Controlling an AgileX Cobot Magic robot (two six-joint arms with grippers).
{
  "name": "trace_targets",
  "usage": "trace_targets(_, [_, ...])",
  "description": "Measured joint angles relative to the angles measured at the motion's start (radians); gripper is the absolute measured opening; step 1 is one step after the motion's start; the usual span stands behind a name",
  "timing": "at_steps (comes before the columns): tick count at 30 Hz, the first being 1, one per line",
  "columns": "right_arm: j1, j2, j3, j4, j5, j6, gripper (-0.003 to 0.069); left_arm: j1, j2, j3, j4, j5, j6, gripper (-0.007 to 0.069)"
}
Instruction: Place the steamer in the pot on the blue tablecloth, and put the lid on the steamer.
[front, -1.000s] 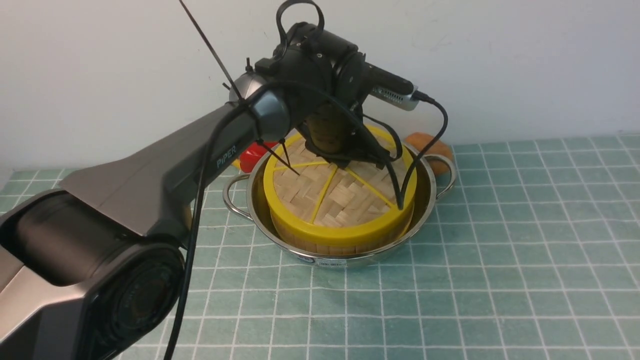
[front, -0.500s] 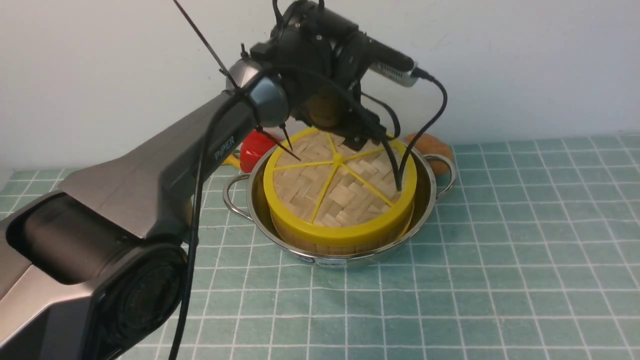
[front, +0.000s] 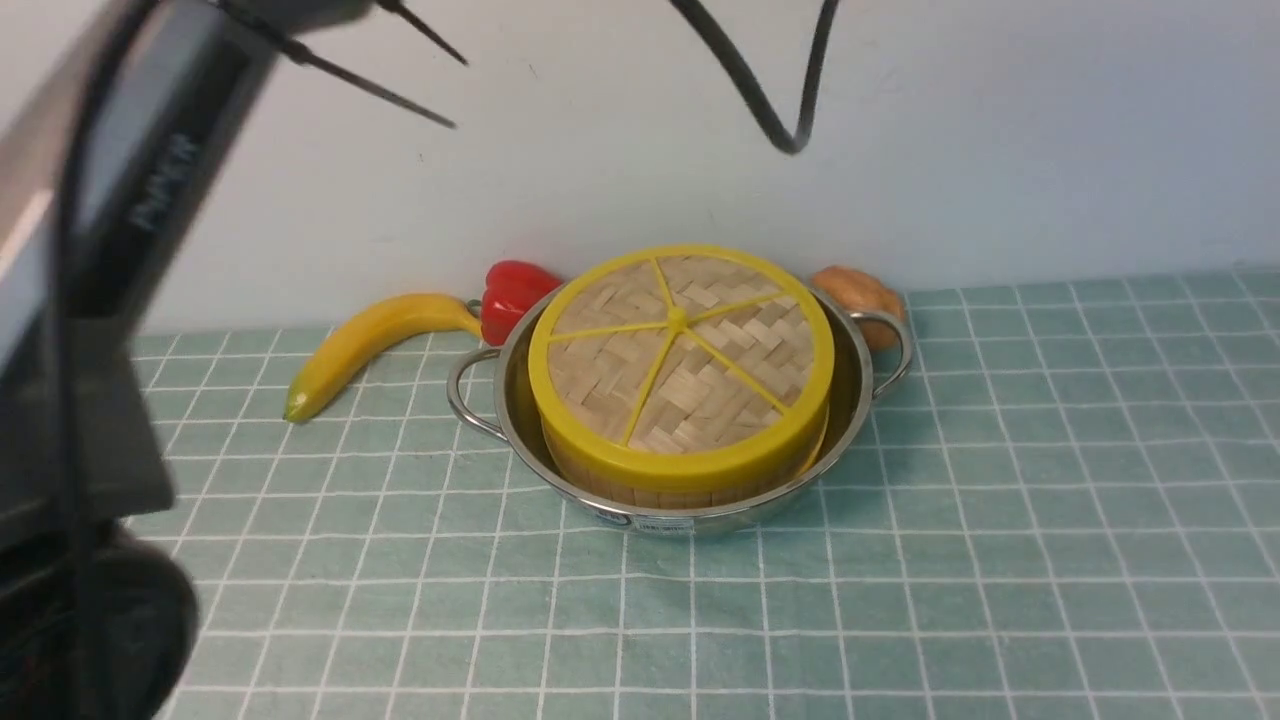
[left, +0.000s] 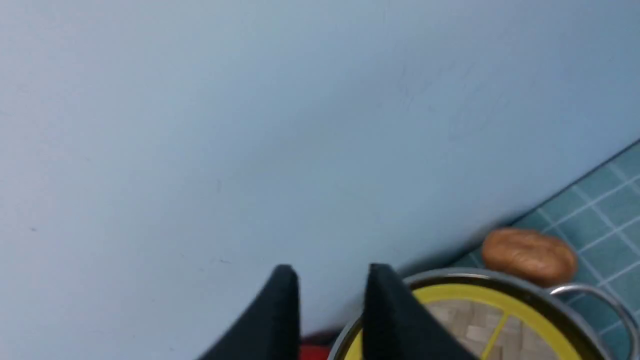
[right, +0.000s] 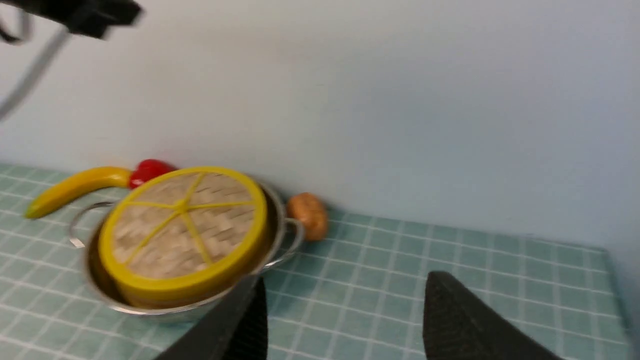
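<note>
Front: lid (front: 680, 350), a woven bamboo disc with thick yellow rim and spokes, sits flat on the steamer (front: 600, 482) inside the shiny pot (front: 852, 400) on the blue tablecloth (front: 1000, 550), with banana (front: 370, 335) and red pepper (front: 515, 290) just to the left. Left wrist adds what front lacks: left pincer (left: 332, 270), fingers a narrow gap apart, empty, lid below and clear of it. Right wrist: right pincer (right: 348, 280) spread wide, empty, pot and lid well apart from it
</note>
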Motion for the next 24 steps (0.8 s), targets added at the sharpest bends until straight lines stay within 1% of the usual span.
trace_targets(1, [0.0, 0.0, 0.003, -0.008, 0.0, 0.0, 0.0395, -0.004, -0.011, 0.0, 0.0, 0.0, 0.0, 0.0113])
trace_targets(2, [0.0, -0.03, 0.049, -0.082, -0.001, 0.0, 0.0335, -0.016, -0.055, -0.001, 0.0, 0.001, 0.003, 0.0023])
trace_targets(3, [0.0, -0.041, 0.06, -0.101, -0.002, 0.0, 0.0321, -0.021, -0.076, -0.001, 0.0, 0.001, 0.003, 0.0006])
trace_targets(4, [0.0, -0.057, 0.091, -0.124, -0.003, 0.0, 0.0281, -0.025, -0.1, -0.001, -0.002, 0.001, 0.004, -0.0011])
trace_targets(5, [0.0, -0.088, 0.135, -0.155, -0.003, 0.001, 0.0226, -0.027, -0.122, -0.001, -0.003, 0.001, 0.004, -0.0022])
trace_targets(7, [0.0, -0.131, 0.198, -0.18, -0.003, 0.005, 0.0147, -0.027, -0.162, -0.001, -0.006, 0.002, 0.006, -0.0023])
trace_targets(9, [0.0, -0.189, 0.283, -0.2, -0.003, 0.019, 0.0046, -0.027, -0.2, -0.002, -0.006, 0.002, 0.006, -0.0023])
trace_targets(10, [0.0, -0.218, 0.325, -0.206, -0.003, 0.031, 0.0009, -0.027, -0.228, -0.002, -0.006, 0.002, 0.006, -0.0023])
trace_targets(12, [0.0, -0.268, 0.397, -0.211, -0.008, 0.057, -0.0013, -0.027, -0.261, 0.002, -0.009, 0.002, 0.008, -0.0023])
trace_targets(15, [0.0, -0.336, 0.498, -0.212, -0.026, 0.115, -0.0015, -0.027, -0.338, 0.05, -0.017, 0.002, 0.018, -0.0023])
trace_targets(16, [0.0, -0.336, 0.503, -0.212, -0.027, 0.119, -0.0015, -0.027, -0.337, 0.05, -0.017, 0.002, 0.02, -0.0023])
trace_targets(17, [0.0, -0.36, 0.535, -0.211, -0.025, 0.148, -0.0014, -0.027, -0.403, 0.116, -0.019, 0.002, 0.03, -0.0023])
trace_targets(18, [0.0, -0.362, 0.538, -0.211, -0.025, 0.152, -0.0014, -0.027, -0.402, 0.116, -0.019, 0.002, 0.03, -0.0023])
trace_targets(19, [0.0, -0.369, 0.549, -0.209, -0.022, 0.163, -0.0013, -0.027, -0.439, 0.16, -0.019, 0.002, 0.03, -0.0023])
trace_targets(22, [0.0, -0.375, 0.562, -0.186, -0.007, 0.185, -0.0005, -0.027, -0.597, 0.383, -0.019, 0.002, 0.029, -0.0023])
trace_targets(23, [0.0, -0.375, 0.562, -0.185, -0.007, 0.185, -0.0005, -0.027, -0.606, 0.397, -0.019, 0.002, 0.029, -0.0023])
trace_targets(24, [0.0, -0.375, 0.563, -0.179, -0.006, 0.185, -0.0001, -0.027, -0.68, 0.512, -0.021, 0.002, 0.016, -0.0023])
